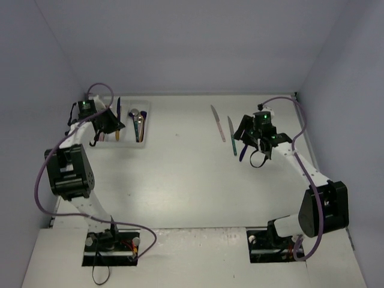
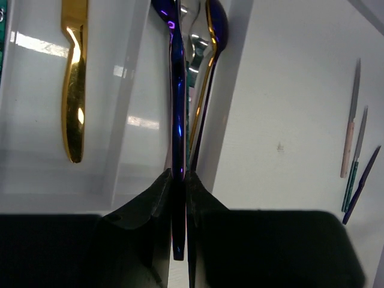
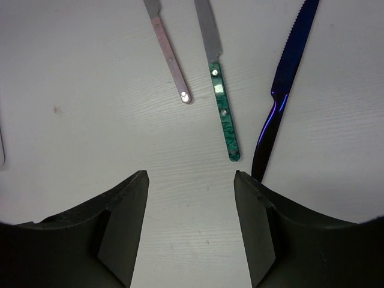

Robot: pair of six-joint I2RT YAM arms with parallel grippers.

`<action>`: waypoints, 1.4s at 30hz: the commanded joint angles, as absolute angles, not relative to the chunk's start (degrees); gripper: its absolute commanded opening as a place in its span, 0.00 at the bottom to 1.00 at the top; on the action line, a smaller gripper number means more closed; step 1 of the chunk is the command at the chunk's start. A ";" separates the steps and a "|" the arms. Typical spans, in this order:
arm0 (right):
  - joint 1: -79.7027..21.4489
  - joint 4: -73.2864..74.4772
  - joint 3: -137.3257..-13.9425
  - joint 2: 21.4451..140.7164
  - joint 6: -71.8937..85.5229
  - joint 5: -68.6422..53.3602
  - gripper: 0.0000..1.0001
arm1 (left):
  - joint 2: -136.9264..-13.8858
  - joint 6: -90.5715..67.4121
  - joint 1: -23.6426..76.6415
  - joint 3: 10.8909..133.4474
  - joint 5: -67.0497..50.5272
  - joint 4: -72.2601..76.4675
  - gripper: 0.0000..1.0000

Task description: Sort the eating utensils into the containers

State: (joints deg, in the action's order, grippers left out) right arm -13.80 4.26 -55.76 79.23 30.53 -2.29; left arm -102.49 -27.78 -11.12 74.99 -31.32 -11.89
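Over the white tray (image 2: 129,120) at far left, the left gripper's (image 2: 179,180) jaws pinch a dark blue utensil (image 2: 177,90), with a gold knife (image 2: 75,90) lying in a compartment to its left. Farther right, the right gripper (image 3: 191,180) hangs with jaws spread, close to a pink-handled knife (image 3: 171,60), a teal-handled knife (image 3: 223,111) and a dark blue knife (image 3: 282,84) lying on the table (image 3: 72,90).

Utensils (image 1: 138,123) in tray (image 1: 147,114) at left, 3 knives (image 1: 231,135) at right
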 commanded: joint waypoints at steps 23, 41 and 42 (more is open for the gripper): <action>-9.43 5.64 -54.64 77.33 27.03 3.76 0.58 | -116.36 -23.08 -14.04 97.07 -24.67 -29.75 0.40; -9.65 6.98 -61.54 92.74 27.05 9.07 0.56 | -90.15 -18.85 -8.16 89.32 -11.66 -31.29 0.59; -9.75 7.01 -62.13 94.07 27.23 9.78 0.56 | -86.97 -18.10 -5.86 87.49 -10.42 -31.22 0.59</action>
State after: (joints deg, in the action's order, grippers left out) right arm -9.68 7.87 -58.09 91.07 26.82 6.18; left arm -97.86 -21.01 -11.26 91.40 -14.70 -31.37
